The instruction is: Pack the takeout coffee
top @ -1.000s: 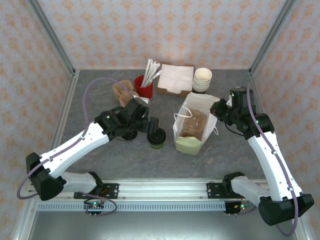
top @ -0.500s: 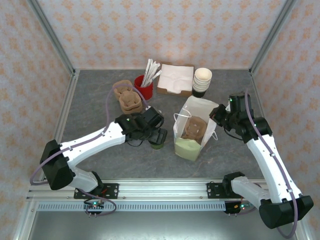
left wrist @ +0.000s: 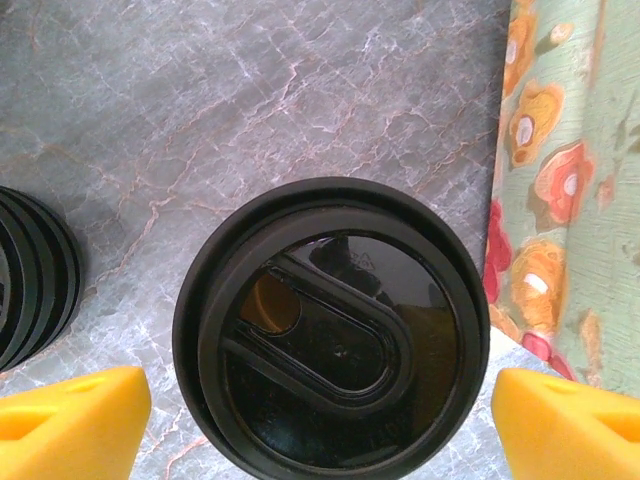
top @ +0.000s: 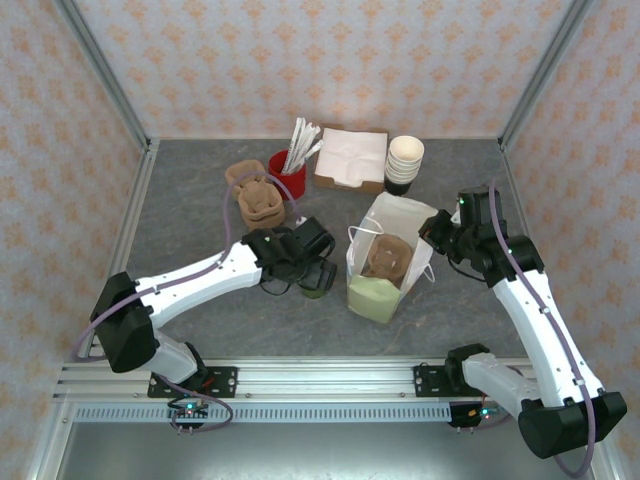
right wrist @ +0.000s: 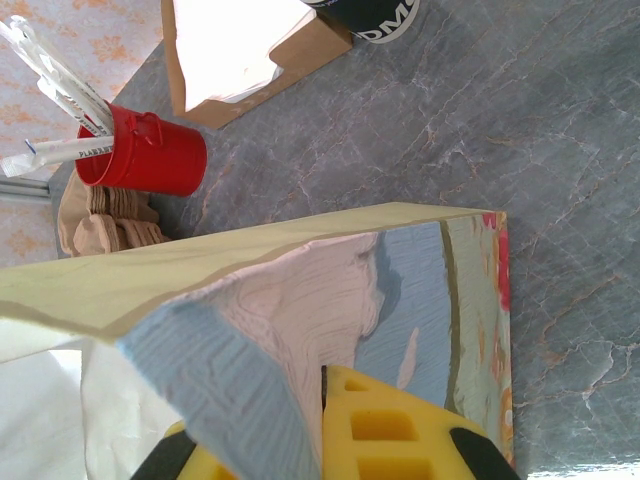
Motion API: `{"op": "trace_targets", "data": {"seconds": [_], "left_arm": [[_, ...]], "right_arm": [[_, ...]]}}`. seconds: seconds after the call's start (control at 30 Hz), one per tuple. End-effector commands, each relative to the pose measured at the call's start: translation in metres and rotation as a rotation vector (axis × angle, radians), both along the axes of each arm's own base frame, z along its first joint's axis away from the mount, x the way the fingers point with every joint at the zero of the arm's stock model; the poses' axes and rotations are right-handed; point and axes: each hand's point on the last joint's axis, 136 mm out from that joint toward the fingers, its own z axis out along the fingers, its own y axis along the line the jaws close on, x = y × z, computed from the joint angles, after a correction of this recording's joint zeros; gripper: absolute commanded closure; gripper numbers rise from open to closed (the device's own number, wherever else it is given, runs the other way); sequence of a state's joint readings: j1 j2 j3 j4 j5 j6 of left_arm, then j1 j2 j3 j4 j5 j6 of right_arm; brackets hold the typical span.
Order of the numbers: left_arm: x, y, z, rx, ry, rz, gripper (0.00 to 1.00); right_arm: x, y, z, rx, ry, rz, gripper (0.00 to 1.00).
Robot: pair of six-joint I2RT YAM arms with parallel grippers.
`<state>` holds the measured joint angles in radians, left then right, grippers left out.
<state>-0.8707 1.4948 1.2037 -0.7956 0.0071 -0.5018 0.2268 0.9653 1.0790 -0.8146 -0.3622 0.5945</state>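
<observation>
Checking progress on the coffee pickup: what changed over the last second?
The left arm moved down, and its open left gripper now straddles the takeout coffee, not yet closed. The coffee stayed put; the right gripper kept pinching the bag's rim.

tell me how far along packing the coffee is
Done: the bag stands open with a brown tray inside, and the right claw is shut on its rim. In hand: the left claw hangs open around the lidded coffee cup, a finger on each side, not yet gripping. Left: close on the cup, lift it and set it in the bag.
</observation>
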Motion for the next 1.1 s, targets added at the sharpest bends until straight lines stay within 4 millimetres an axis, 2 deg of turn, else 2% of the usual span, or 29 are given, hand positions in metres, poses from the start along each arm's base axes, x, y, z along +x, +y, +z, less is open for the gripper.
{"op": "trace_targets", "data": {"seconds": [0.0, 0.2, 0.53, 1.07], "left_arm": [[0.0, 0.005, 0.004, 0.034, -0.008, 0.029, 0.12], [0.001, 0.004, 0.005, 0.03, -0.015, 0.028, 0.19], [0.005, -0.002, 0.008, 0.023, -0.028, 0.046, 0.23], [0.01, -0.005, 0.0, 0.045, -0.028, 0.047, 0.25]], "right_arm": [[-0.004, -0.003, 0.001, -0.008, -0.008, -0.011, 1.0], [-0.005, -0.003, 0.002, -0.012, -0.011, -0.008, 1.0], [-0.004, -0.003, 0.003, -0.01, -0.014, -0.009, 1.0], [-0.006, -0.004, 0.004, -0.004, -0.015, -0.02, 1.0]]}}
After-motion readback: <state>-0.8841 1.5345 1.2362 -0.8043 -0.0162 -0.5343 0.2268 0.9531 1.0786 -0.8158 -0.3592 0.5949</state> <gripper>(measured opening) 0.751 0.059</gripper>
